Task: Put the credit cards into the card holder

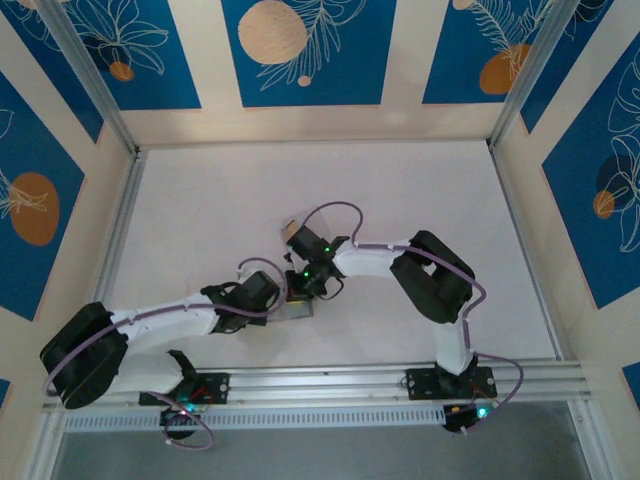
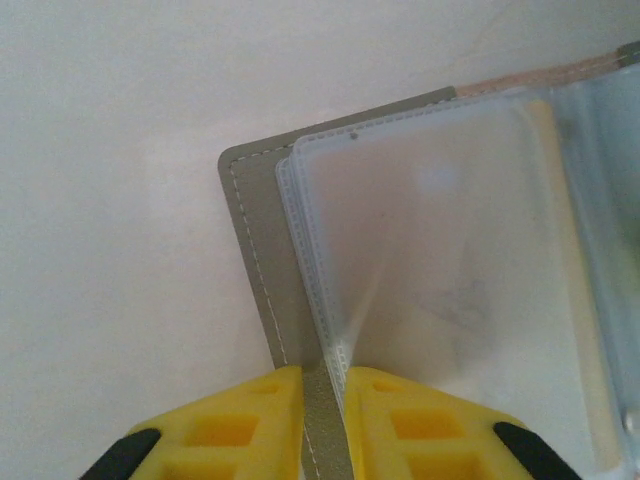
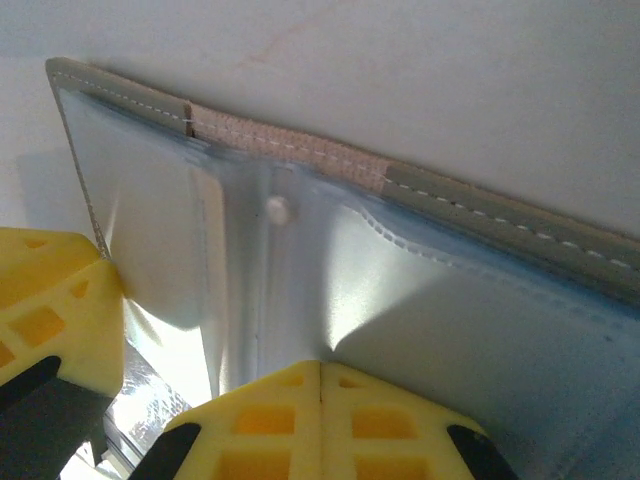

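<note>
One card holder point(image 2: 252, 240) lay open on the table point(image 2: 100, 200); stitched grey cover, glossy clear sleeves point(image 2: 430, 250); my left gripper point(image 2: 322, 385) pinched the cover's edge; my right gripper point(image 3: 320, 372) sat with fingers closed on a clear sleeve.

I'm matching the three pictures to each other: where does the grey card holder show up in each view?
Top external: card holder, small, just below picture centre.
Left wrist: its grey cover runs from centre to the bottom edge, clear sleeves to its right.
Right wrist: open, across the whole frame.
Shared landmark: tan spine strip, in both wrist views.
</note>
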Action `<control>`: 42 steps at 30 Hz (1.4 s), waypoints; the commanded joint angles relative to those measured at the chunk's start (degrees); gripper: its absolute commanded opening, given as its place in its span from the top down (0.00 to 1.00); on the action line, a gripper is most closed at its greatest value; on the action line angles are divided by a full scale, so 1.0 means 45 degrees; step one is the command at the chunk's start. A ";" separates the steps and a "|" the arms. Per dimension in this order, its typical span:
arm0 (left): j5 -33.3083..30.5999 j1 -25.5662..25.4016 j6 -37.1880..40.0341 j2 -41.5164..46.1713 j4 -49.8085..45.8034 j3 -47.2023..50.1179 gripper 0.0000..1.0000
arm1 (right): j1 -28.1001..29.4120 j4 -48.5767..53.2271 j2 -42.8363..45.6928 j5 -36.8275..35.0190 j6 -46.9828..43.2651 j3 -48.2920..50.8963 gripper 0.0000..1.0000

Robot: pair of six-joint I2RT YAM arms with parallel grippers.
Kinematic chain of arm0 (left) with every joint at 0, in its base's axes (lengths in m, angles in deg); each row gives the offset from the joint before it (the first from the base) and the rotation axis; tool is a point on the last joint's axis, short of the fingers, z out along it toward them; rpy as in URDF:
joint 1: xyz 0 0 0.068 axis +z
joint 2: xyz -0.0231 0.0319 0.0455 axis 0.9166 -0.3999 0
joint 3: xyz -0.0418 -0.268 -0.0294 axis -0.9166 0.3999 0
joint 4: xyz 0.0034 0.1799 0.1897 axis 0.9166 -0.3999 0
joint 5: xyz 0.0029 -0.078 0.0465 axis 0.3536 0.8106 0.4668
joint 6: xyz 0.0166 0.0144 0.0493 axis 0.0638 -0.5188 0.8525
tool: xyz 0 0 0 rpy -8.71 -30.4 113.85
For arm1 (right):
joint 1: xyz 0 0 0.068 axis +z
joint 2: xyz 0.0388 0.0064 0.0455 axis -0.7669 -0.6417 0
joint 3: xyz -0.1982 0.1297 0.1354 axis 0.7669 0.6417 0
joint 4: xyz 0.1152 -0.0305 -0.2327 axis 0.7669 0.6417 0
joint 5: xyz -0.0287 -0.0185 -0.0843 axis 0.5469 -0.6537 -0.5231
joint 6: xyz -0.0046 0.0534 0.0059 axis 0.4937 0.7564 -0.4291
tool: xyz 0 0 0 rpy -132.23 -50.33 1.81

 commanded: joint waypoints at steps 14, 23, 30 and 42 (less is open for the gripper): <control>0.0886 -0.0673 -0.0638 -0.2736 0.1546 -0.1031 0.88 | -0.1883 0.1727 0.1663 -0.2043 -0.0319 0.1309 1.00; 0.0865 -0.0674 -0.0533 -0.1998 0.2132 -0.0344 0.87 | -0.2050 0.3212 0.2053 -0.2755 -0.1697 -0.1204 0.89; 0.1098 -0.0691 -0.0509 -0.2416 0.2461 -0.0384 0.87 | -0.2363 0.4480 0.0321 -0.3217 -0.2770 -0.4969 0.83; 0.0981 -0.0689 -0.0549 -0.2001 0.2173 -0.0335 0.86 | -0.2785 0.5736 -0.2962 -0.3035 -0.3835 -0.8781 0.83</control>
